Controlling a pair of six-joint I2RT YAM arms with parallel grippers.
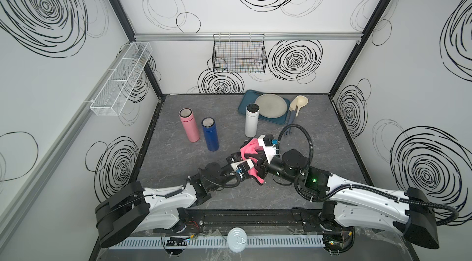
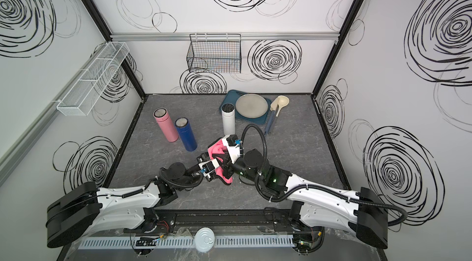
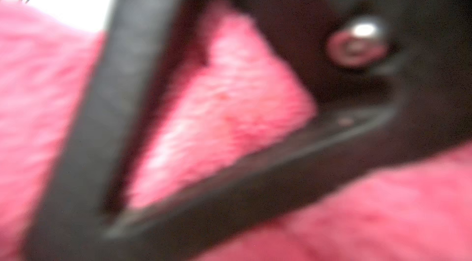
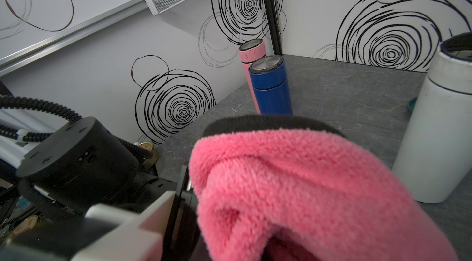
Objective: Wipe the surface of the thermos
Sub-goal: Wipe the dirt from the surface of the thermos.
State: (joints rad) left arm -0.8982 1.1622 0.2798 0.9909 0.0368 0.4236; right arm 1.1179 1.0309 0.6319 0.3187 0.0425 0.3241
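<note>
In both top views the pink cloth [image 1: 251, 146] hangs above the surface [image 1: 166, 160] between the left claw [image 1: 236, 157] and the right claw [image 1: 251, 155]. It is near the upright white thermos [image 1: 251, 121] but apart from it. The right claw is clenched on the cloth.

The left wrist view gives only blurred cloth. The left claw is fairly wide open, stopped on the cloth.

Only the right wrist view shows the cloth covering the fingers. A blind swing could therefore topple this thermos, or the blue thermos [image 4: 272, 88] behind.
</note>
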